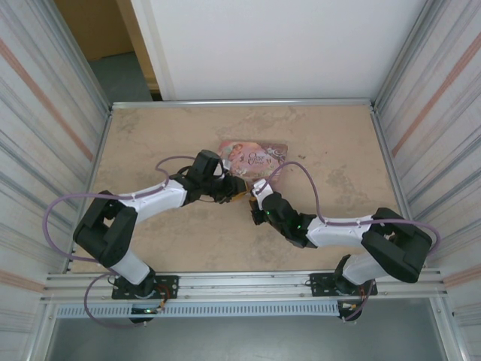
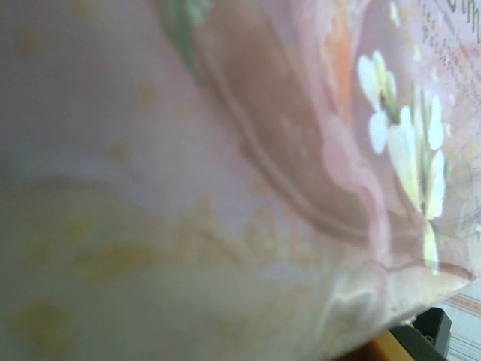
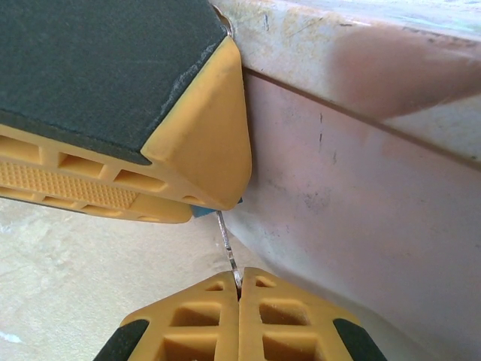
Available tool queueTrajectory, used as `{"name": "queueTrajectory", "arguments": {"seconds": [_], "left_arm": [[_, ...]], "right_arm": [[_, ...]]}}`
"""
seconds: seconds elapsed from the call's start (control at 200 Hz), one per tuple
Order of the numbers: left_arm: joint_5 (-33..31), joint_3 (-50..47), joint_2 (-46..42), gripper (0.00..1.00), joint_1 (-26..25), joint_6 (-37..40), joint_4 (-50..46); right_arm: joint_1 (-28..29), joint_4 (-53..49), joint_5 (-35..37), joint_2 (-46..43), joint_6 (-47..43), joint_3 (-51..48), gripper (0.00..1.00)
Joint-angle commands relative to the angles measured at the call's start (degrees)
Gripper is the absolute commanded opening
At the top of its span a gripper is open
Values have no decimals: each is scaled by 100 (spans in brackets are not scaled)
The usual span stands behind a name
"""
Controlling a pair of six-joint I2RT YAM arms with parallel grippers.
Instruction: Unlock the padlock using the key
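A sliver of the blue padlock [image 3: 201, 213] peeks out between the yellow fingers [image 3: 203, 135] of my left gripper [image 1: 234, 192], which is shut on it; the rest of the lock is hidden by those fingers. A thin silvery key [image 3: 228, 252] runs from the padlock's underside down into my right gripper [image 3: 239, 289], whose yellow fingertips are shut on its end. From above, the right gripper [image 1: 253, 207] meets the left one tip to tip, just in front of the pink tin [image 1: 253, 157].
The pink illustrated tin [image 3: 361, 210] stands right beside both grippers, its wall touching or nearly touching the left finger. Its blurred lid [image 2: 225, 188] is pressed close to the left wrist camera. Beige tabletop [image 1: 331, 150] lies all around, bounded by metal rails.
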Motion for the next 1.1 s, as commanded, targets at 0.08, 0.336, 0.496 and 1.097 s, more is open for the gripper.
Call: {"name": "queueTrajectory", "arguments": {"seconds": [0.08,0.336,0.496,1.097], "left_arm": [[468,262,-313,5,-64,-4,-107],[529,316,-393,5,-64,40,-309],[588,334,-399,5,-63,57,-360],[663,404,-371,5,-63,119,-493]], "right_arm": [[48,858,169,23,-329,51,0],[-203,1021,-697,22,-562,62,0],[-486,987,-1206,-28,-516,98,0],[-1015,823,-2512,-152,-193,251,0]]}}
